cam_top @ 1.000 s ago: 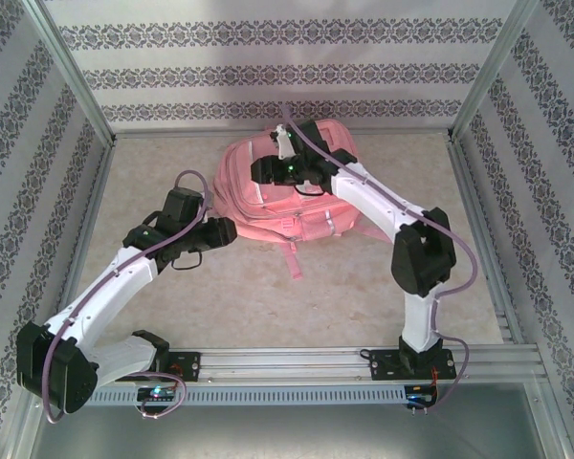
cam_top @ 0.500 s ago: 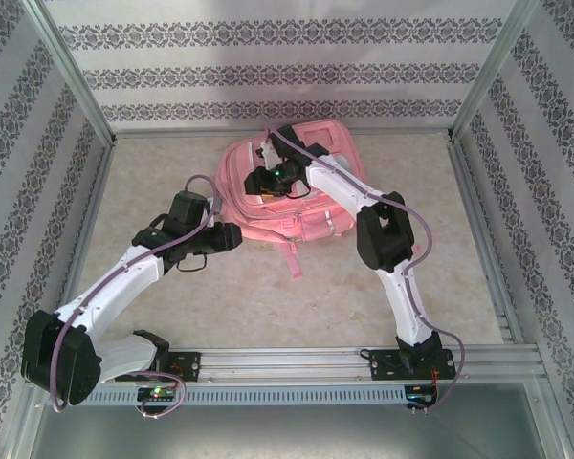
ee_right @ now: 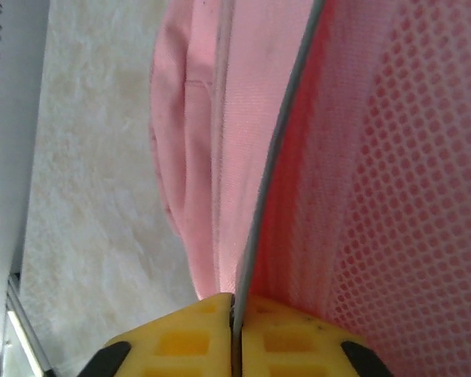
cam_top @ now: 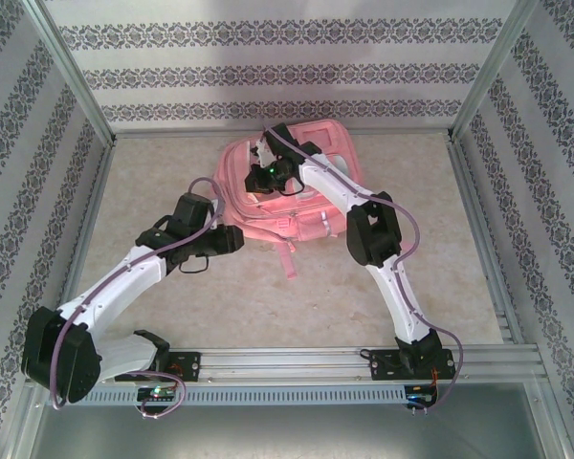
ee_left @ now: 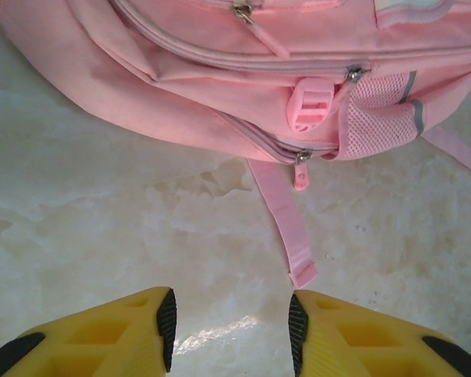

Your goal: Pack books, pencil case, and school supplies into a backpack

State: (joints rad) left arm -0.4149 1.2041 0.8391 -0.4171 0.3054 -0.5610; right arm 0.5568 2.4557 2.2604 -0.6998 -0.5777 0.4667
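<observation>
backpack (ee_right: 243,118) mesh edge clenched in right tool (ee_right: 234,314), arm reaching over; left tool (ee_left: 231,318) released, low nearby.

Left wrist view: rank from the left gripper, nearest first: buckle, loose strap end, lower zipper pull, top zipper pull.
From the left gripper:
1. Loose strap end, just ahead, slightly right.
2. Lower zipper pull, above the strap.
3. Buckle, higher up.
4. Top zipper pull, at the top edge.
</observation>
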